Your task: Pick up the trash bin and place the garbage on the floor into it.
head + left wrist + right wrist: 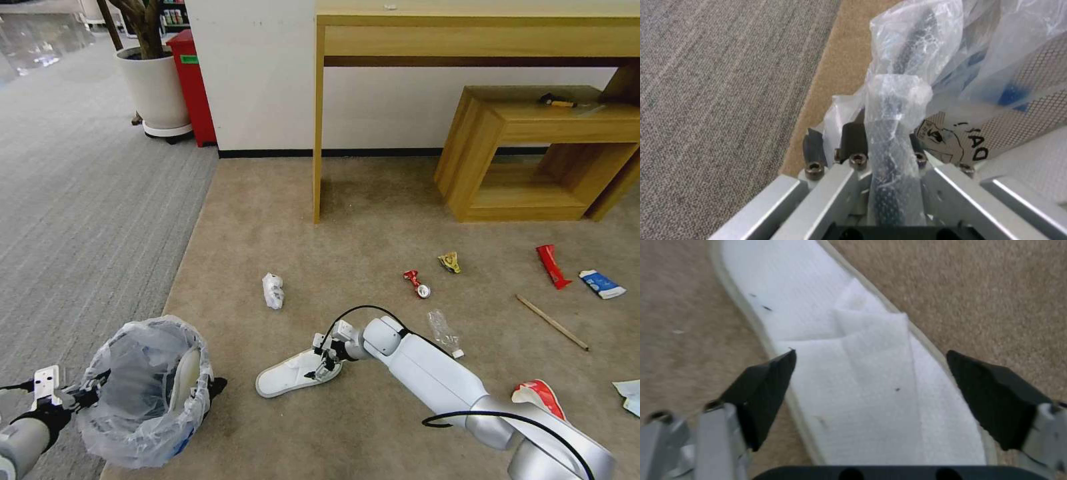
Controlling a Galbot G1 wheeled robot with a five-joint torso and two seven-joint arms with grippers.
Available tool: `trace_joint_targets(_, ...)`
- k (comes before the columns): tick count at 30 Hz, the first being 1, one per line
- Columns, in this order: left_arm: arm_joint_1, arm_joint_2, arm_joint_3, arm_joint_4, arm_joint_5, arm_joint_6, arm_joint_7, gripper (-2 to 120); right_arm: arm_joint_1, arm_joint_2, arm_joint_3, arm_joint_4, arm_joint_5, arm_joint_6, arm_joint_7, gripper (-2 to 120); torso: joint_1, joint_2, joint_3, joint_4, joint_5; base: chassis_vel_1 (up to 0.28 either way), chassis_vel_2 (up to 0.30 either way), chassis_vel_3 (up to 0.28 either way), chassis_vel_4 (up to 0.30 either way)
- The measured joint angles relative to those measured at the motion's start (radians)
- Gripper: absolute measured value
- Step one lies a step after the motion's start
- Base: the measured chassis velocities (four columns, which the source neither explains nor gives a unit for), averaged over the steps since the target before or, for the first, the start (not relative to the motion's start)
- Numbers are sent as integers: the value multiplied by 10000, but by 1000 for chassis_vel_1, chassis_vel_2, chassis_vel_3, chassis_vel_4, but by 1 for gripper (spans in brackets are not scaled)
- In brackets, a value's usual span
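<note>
I have the floor (373, 220), a beige carpet, spread across most of my head view, with the grey striped carpet (80, 200) butting against it from 9 o'clock. Litter is scattered from the centre out to 3 o'clock.

I hold the trash bin (143, 393) at about 7 o'clock, raised and tipped a little toward the middle, I judge so that its mouth faces the work and the drop stays short. One white slipper (185, 377) already stands against its inner wall.

My right arm (433, 380) enters from 5 o'clock and runs up toward the centre, wrist bent down over the second slipper (293, 375). The slipper lies flat, heel end toward 8 o'clock. I think I placed the arm low and along it to pinch the folded strap instead of the flat sole.

The left gripper (73, 398) is clenched on the bin's rim through the plastic bag (898, 90); the wrist camera shows the rim running straight between the pads.

The right gripper (871, 396) is spread wide, one black finger (760, 396) on each side of the slipper's strap, nothing pinched yet.

Smaller pieces wait: crumpled paper (273, 291) near centre, a clear bottle (444, 331), a crushed red can (417, 283), a yellow wrapper (450, 261), a red wrapper (553, 265) and a wooden stick (552, 323) toward 3 o'clock.
</note>
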Motion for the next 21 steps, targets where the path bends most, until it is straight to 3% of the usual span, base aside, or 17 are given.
trace_joint_targets(9, 106, -65, 11, -279, -15, 0, -108, 0, 289, 929, 205, -1673, -732, 698, 362, 80, 0, 1, 0, 0, 0, 0, 0, 0, 0)
trace_joint_targets(15, 116, -116, 15, -309, -30, 0, -122, 0, 313, 1012, 243, -1910, -749, 755, 400, 81, -1, 2, 0, 0, 1, 0, 0, 0, 0)
trace_joint_targets(18, 115, -143, 32, -309, -25, 0, -132, 0, 269, 992, 272, -1941, -729, 804, 412, 78, -1, 2, -1, 1, 1, 0, 0, 0, 0)
trace_joint_targets(21, 99, -144, 39, -325, -18, 0, -143, 0, 189, 899, 301, -1806, -640, 810, 415, 66, -1, 2, -1, 0, 1, 0, 0, 0, 0)
